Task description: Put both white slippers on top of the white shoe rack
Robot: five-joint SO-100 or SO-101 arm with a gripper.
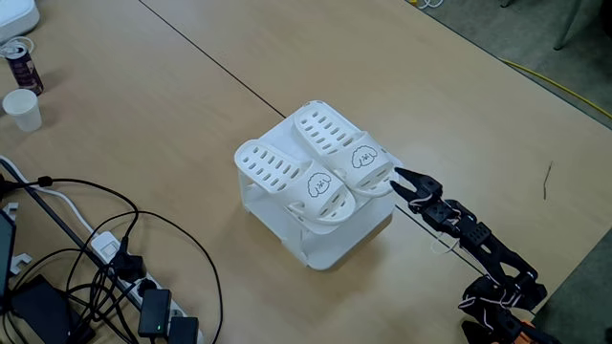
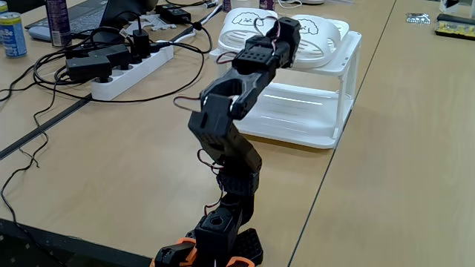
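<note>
- While both white slippers [image 1: 311,164] lie side by side atop the white shoe rack [image 1: 325,244] at frame centre, the arm stretches from the lower right.
- The gripper [image 1: 400,179], jaws parted and empty, sits just beside the right slipper.

So I've got both white slippers [image 1: 308,167] sitting side by side, touching, on the flat top of the white shoe rack [image 1: 330,247], soles down. Rows of slot holes across the footbeds, plus a little black cartoon face on each at the end pointing lower right in a fixed view. The rack is a boxy two-tier stand, upright on the table.
</note>
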